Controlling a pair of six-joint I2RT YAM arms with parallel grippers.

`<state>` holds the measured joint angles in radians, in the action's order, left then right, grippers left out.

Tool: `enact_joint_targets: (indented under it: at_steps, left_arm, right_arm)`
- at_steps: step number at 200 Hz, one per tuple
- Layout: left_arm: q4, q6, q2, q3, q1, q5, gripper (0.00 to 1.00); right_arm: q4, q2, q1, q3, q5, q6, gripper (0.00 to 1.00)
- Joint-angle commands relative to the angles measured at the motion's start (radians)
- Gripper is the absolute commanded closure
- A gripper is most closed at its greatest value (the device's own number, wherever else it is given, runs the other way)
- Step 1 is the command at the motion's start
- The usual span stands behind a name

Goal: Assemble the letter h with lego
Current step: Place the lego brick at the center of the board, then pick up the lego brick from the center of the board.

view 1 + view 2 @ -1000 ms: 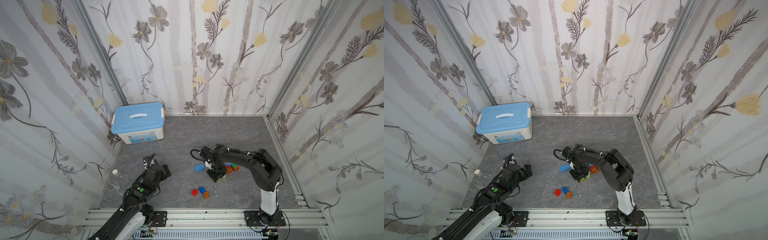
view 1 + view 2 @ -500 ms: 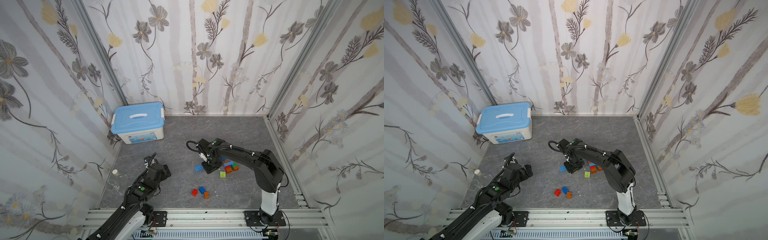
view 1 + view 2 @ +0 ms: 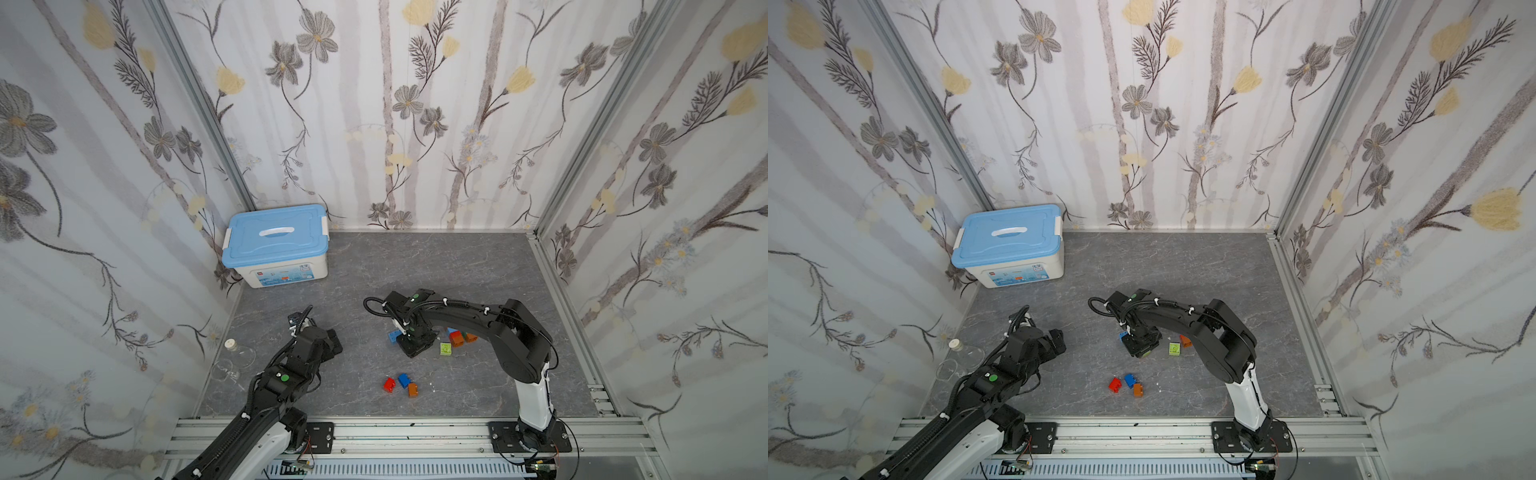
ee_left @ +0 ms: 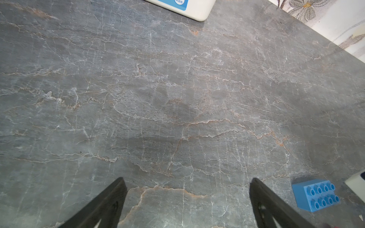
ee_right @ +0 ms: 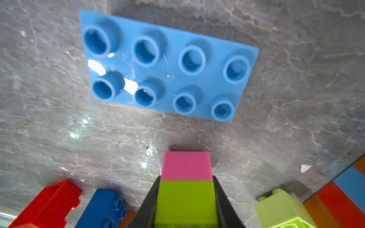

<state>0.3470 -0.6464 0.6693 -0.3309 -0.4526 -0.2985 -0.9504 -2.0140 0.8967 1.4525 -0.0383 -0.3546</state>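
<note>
Floral wallpaper covers the walls around a grey, marble-veined tabletop. A white storage box with a light-blue lid stands in the far left corner. A clear bottle with a white cap lies at the table's left edge.

Near the middle of the table, the right gripper points down, its jaws clamped on a lime brick. A pink brick is joined to the lime one's lower end. The stack hangs close over the surface; whether it touches cannot be told. Just beyond it, apart from the stack, a long light-blue brick lies flat with its eight studs up.

A loose lime brick sits just beside the right gripper. Next to it, partly hidden by the arm, is a row of orange, red and blue bricks. Nearer the front rail, a red brick, a blue brick and an orange brick lie close together, tipped on their sides.

The left gripper hovers over bare table at the left, well apart from the bricks. Its jaws are spread wide with nothing between them. In the left wrist view the long light-blue brick shows off to one side of it.
</note>
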Motion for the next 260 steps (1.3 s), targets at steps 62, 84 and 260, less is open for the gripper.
enact_joint_targets:
  at_steps: [62, 84, 260]
  left_arm:
    - [-0.009, 0.004, 0.001, -0.005, 0.000, -0.002, 0.00]
    - [-0.008, 0.004, 0.001, -0.006, 0.000, -0.001, 0.00]
    - [-0.003, 0.002, 0.007, -0.008, 0.000, 0.017, 0.00]
  right_arm:
    - [-0.008, 0.118, 0.002, -0.029, 0.038, -0.023, 0.55]
    - [0.004, 0.129, 0.005, -0.048, 0.034, -0.023, 0.52]
    - [0.201, 0.086, -0.022, -0.053, 0.067, 0.040, 0.47]
